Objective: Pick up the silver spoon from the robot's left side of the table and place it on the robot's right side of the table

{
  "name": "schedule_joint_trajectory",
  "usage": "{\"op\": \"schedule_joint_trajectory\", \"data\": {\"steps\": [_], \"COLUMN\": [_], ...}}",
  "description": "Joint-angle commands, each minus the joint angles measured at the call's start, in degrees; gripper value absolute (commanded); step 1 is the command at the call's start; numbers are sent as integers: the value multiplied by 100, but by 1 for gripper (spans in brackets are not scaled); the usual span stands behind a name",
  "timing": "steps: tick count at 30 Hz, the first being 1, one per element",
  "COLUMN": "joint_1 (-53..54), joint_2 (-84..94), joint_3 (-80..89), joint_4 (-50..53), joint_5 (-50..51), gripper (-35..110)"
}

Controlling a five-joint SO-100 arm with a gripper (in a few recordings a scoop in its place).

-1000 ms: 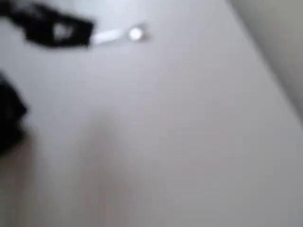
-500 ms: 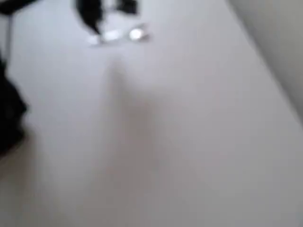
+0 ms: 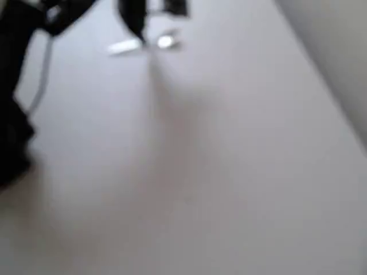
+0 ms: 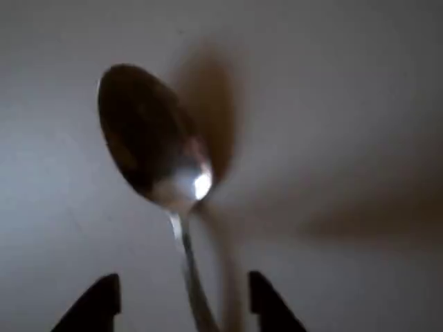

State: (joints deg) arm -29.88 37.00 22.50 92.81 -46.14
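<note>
The silver spoon [image 3: 143, 44] lies flat on the off-white table [image 3: 200, 172] near the top of the blurred overhead view, bowl to the right. My black gripper [image 3: 153, 20] hangs over its middle, one finger left of the neck and the other further right. In the wrist view the spoon's bowl [image 4: 149, 138] points away from me and its thin handle runs down between the two dark fingertips [image 4: 97, 304]. The gripper [image 4: 183, 308] is open, with a gap on each side of the handle. I cannot tell whether the fingers touch the table.
The arm's black body [image 3: 14, 97] and a grey cable [image 3: 40, 86] fill the left edge of the overhead view. The table's straight edge [image 3: 321, 63] runs diagonally down the upper right. A broad soft shadow lies below the spoon.
The gripper has swung right along the top of the overhead view, from left of the handle to over the spoon's middle. The spoon has stayed in place.
</note>
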Motion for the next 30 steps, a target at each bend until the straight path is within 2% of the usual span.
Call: {"op": "schedule_joint_trajectory", "data": {"steps": [1, 14, 27, 30], "joint_1": [0, -18, -9, -9], "joint_2": [18, -316, -334, -352], "joint_3": [-413, -457, -466, -466], "joint_4": [35, 35, 35, 44], "joint_5": [-53, -141, -141, -167], "gripper": [21, 19, -2, -2]}}
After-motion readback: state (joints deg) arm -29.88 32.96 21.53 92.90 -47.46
